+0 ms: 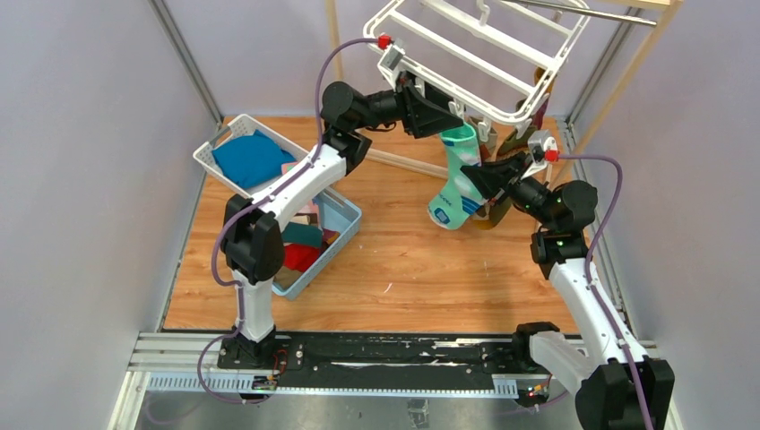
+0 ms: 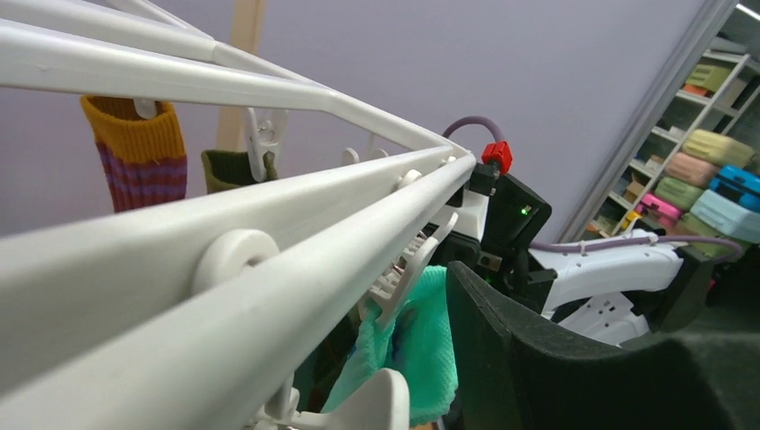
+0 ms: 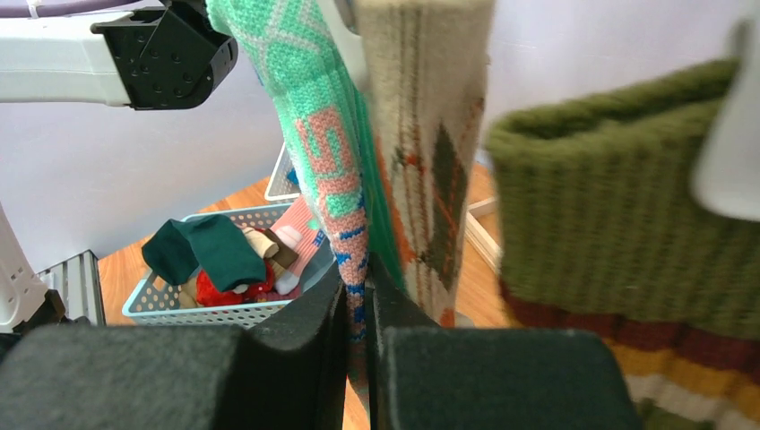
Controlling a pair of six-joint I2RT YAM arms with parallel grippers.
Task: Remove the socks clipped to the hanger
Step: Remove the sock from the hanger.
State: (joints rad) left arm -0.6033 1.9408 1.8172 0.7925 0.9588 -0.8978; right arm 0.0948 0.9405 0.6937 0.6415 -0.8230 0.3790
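Note:
The white hanger [image 1: 484,54] hangs tilted at the top of the overhead view. A mint-green patterned sock [image 1: 455,175] dangles from one of its clips [image 2: 408,278]. My left gripper [image 1: 451,121] is up at that clip. Only one black finger [image 2: 538,358] shows beside the sock's cuff [image 2: 421,349]; a hanger bar [image 2: 224,296] hides the other. My right gripper [image 3: 363,296] is shut on the lower part of the green sock [image 3: 336,152]. Other socks still hang close by: a beige diamond-patterned one [image 3: 430,134], an olive striped one [image 3: 618,206] and a yellow-and-purple one [image 2: 134,152].
A light blue basket [image 1: 345,224] on the wooden floor at left holds several loose socks. A white basket [image 1: 208,159] behind it holds a folded blue cloth [image 1: 249,157]. A wooden rack post [image 1: 574,143] stands behind the right arm. Grey walls close in both sides.

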